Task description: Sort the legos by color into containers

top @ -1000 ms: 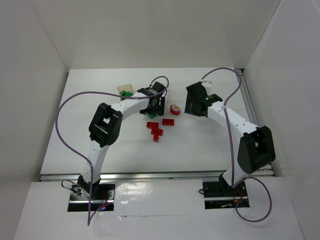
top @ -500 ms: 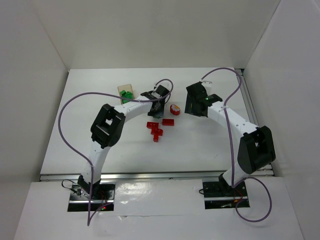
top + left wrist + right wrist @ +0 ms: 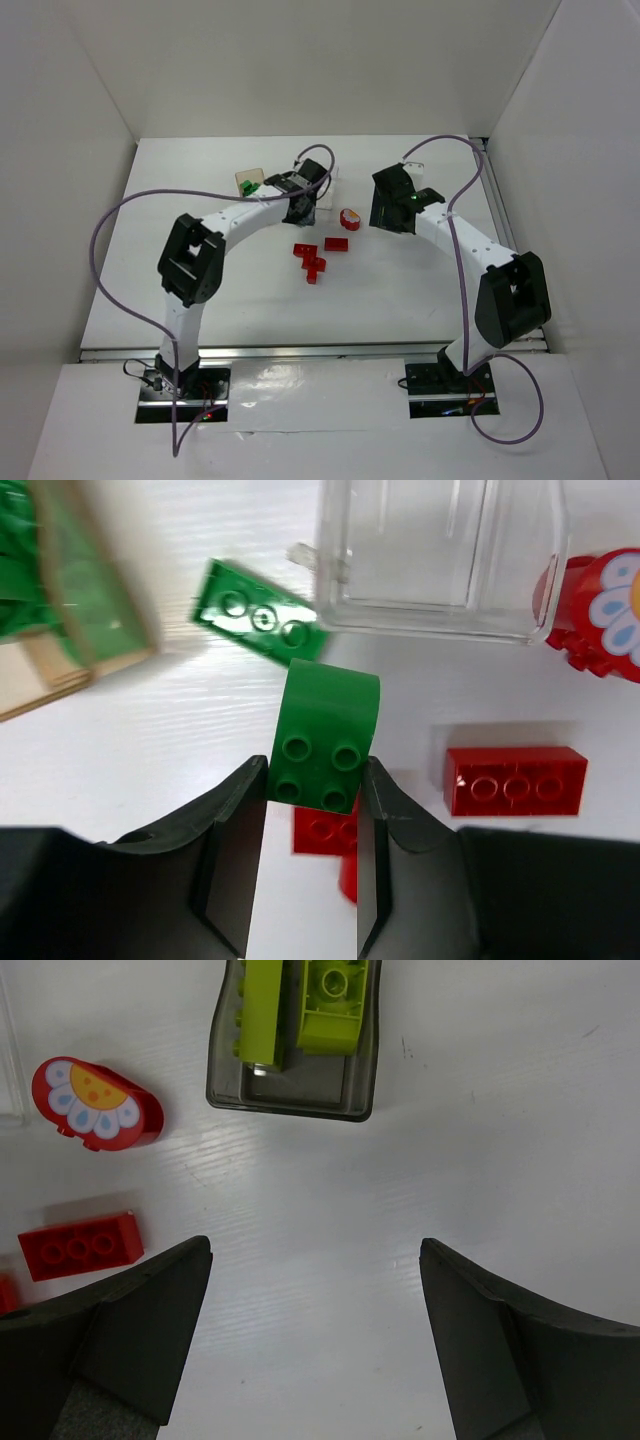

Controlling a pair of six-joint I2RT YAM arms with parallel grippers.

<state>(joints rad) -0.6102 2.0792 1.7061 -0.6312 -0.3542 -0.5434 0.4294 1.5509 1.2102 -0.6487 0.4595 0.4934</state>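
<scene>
My left gripper (image 3: 315, 770) is shut on a dark green brick (image 3: 325, 730) and holds it above the table. Beyond it lie a flat dark green lego (image 3: 258, 613), an empty clear container (image 3: 440, 555) and, at the left edge, a container with green legos (image 3: 60, 600). Red legos (image 3: 515, 780) lie on the table under and right of the jaws. In the top view the left gripper (image 3: 300, 207) hangs beside the green container (image 3: 250, 182). My right gripper (image 3: 315, 1260) stands open over bare table, in front of a container (image 3: 290, 1102) with yellow-green legos (image 3: 335, 1005).
A red oval brick with a flower print (image 3: 95, 1103) lies left of the yellow-green container. A red brick (image 3: 80, 1245) sits by the right gripper's left finger. A small cluster of red bricks (image 3: 312, 260) lies mid-table. White walls enclose the table.
The left gripper has shut on the dark green brick, then risen with it. The right arm has not moved.
</scene>
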